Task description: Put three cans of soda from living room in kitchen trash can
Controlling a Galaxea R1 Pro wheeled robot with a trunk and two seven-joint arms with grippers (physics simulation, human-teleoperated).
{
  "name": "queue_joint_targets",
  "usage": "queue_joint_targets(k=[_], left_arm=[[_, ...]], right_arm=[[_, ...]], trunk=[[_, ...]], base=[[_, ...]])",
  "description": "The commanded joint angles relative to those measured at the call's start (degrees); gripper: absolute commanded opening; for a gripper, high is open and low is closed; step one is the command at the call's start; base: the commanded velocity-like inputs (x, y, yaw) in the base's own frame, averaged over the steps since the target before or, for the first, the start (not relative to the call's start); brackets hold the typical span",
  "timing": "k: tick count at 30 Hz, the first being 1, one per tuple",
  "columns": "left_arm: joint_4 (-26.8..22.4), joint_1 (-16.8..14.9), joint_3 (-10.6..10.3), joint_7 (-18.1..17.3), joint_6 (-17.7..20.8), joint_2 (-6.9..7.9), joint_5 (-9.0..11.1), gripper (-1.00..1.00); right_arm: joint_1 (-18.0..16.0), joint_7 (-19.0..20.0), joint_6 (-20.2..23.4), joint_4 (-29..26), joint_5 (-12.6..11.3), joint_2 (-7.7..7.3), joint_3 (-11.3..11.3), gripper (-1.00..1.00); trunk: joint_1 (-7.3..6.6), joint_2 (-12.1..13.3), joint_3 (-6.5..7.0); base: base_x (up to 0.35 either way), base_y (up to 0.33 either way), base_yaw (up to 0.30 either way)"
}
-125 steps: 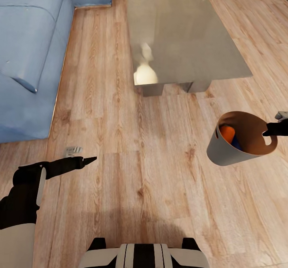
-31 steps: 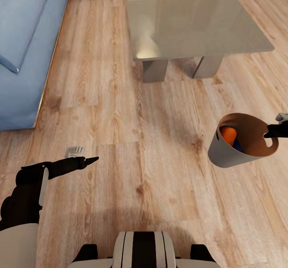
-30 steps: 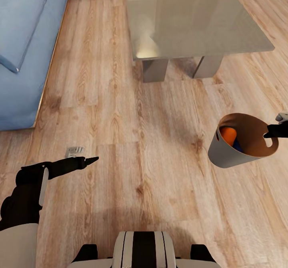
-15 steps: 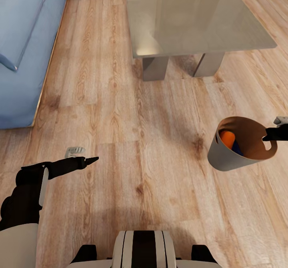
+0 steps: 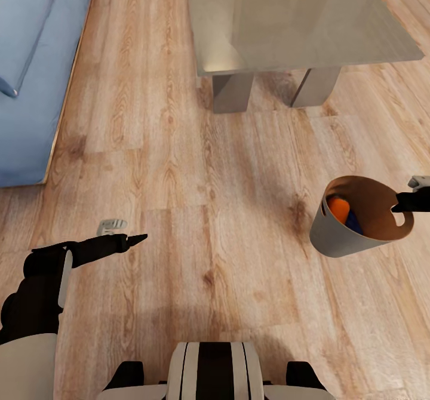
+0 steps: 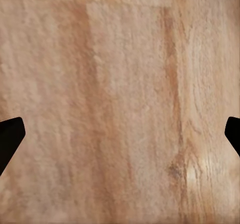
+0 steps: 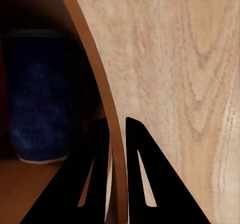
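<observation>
The pale grey trash can (image 5: 337, 239) with its brown inside hangs tilted above the wood floor at the right, and my right gripper (image 5: 400, 204) is shut on its rim. An orange soda can (image 5: 339, 208) and a dark blue soda can (image 5: 354, 224) lie inside it; a third can is hidden. In the right wrist view the two fingers (image 7: 142, 174) pinch the thin brown rim (image 7: 95, 68), with the blue can (image 7: 40, 93) behind it. My left gripper (image 5: 135, 240) is held out low at the left, open and empty, its fingertips (image 6: 10, 136) wide apart over bare floor.
The glass-topped coffee table (image 5: 286, 18) stands ahead on its grey legs (image 5: 233, 92). The light blue sofa (image 5: 30, 60) runs along the left. Light wood floor (image 5: 197, 209) lies between them and my base (image 5: 215, 376).
The whole view has shifted: the table and sofa slide toward the top and sides as the camera moves. The trash can stays in my right gripper; the left arm holds its pose.
</observation>
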Motion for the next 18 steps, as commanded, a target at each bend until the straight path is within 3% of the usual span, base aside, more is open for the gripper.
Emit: queue_joint_targets(k=[1,7,13,18], left_arm=[[0.0,0.0,-0.01,-0.01,-0.02,0.0,0.0,1.0],[-0.07,0.0,0.01,-0.05,-0.08,0.0,0.0,1.0],[-0.03,0.0,-0.06,0.02,-0.01,0.0,0.0,1.0],[-0.07,0.02,-0.06,-0.06,-0.05,0.0,0.0,1.0]], right_arm=[[-0.02,0.27,0.56,0.01,-0.47,0.01,-0.05,-1.0],[-0.02,0.27,0.55,0.01,-0.47,-0.09,-0.05,-1.0],[-0.02,0.27,0.28,0.01,-0.47,-0.11,-0.05,-1.0],[-0.02,0.27,0.21,0.01,-0.47,-0.16,-0.12,-1.0]], trunk=[[-0.01,0.0,0.0],[-0.01,0.0,0.0],[0.15,-0.08,-1.33],[0.15,-0.08,-1.33]], base=[[0.0,0.0,0.0],[0.0,0.0,0.0],[0.0,0.0,0.0],[0.0,0.0,0.0]])
